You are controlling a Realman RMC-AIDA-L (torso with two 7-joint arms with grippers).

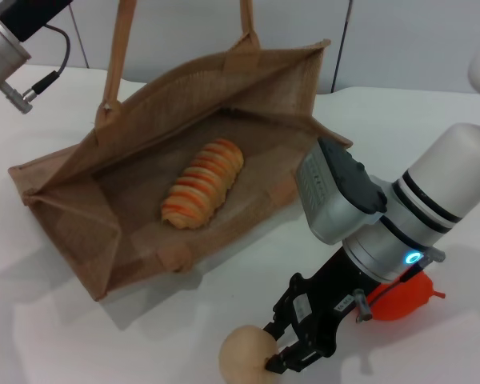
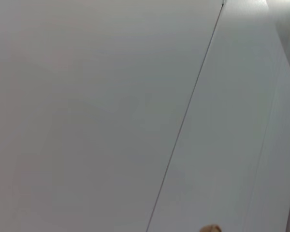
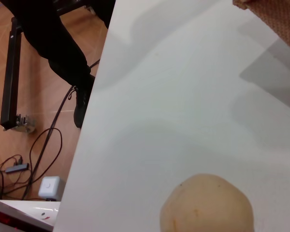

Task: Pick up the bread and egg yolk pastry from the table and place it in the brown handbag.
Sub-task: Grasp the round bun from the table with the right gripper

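The brown handbag point(image 1: 136, 120) lies on its side on the table, its mouth open toward me. Inside it on the lower wall rests the bread point(image 1: 202, 194), an orange and cream striped loaf. The egg yolk pastry point(image 1: 246, 357), a round beige ball, sits on the table near the front edge and also shows in the right wrist view point(image 3: 207, 205). My right gripper point(image 1: 270, 348) is low at the ball's right side, open, with its two black fingertips spread just at the ball's edge. Only my left arm's wrist point(image 1: 0, 60) shows, raised at the far left above the bag.
A red-orange fruit point(image 1: 402, 300) lies on the table behind my right wrist. The bag's two long handles point(image 1: 118, 48) run up out of view. The table's front edge is close to the pastry, with floor and cables point(image 3: 43, 145) beyond it.
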